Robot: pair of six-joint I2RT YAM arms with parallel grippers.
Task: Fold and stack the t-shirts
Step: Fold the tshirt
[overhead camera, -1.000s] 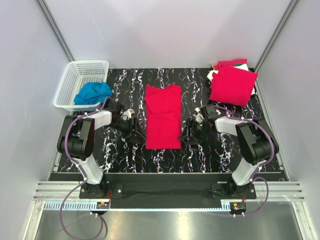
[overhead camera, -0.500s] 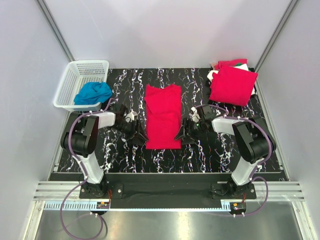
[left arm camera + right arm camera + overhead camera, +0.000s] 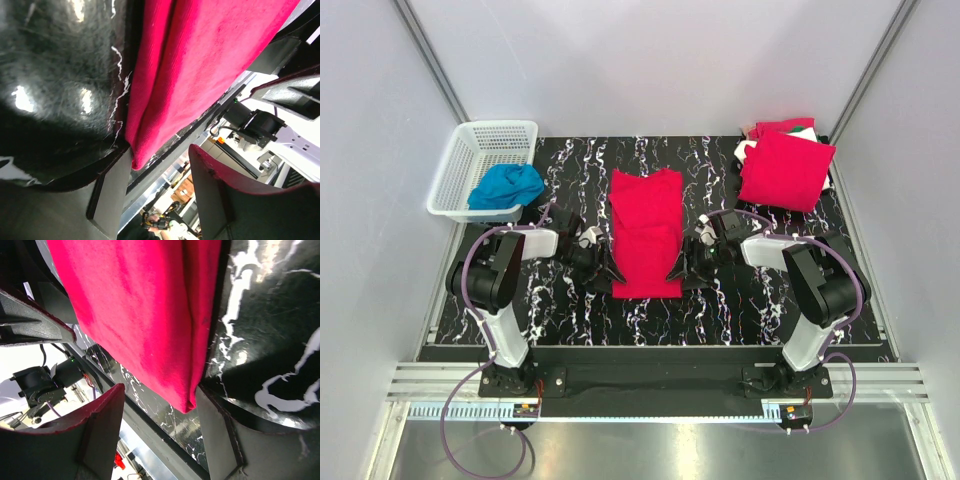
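Far off to my left the basket (image 3: 460, 170) with its blue cloth (image 3: 507, 185) has no part in this move. My left gripper (image 3: 605, 272) is low on the table (image 3: 560, 310), jaws apart and holding nothing, its mouth turned rightward at the near left corner of the red shirt (image 3: 645, 235).

That shirt lies flat in the middle as a narrow strip. Its long axis runs straight away from my bases, and its short near hem lies between my two grippers. From my left wrist the corner sits in the gap, touching or nearly touching one finger. I cannot tell whether that finger is already under the cloth.

My right gripper (image 3: 680, 272) mirrors this at the near right corner. Its jaws are also spread and empty, facing leftward, with the corner of the cloth poking into the gap. Neither arm is the nearer one, since each has its own corner just at its fingertips.

I judge the coming move to be a pinch on both corners, then carrying the near hem away from me along that long axis. The folded stack (image 3: 785, 170) waits at the far right, well apart.
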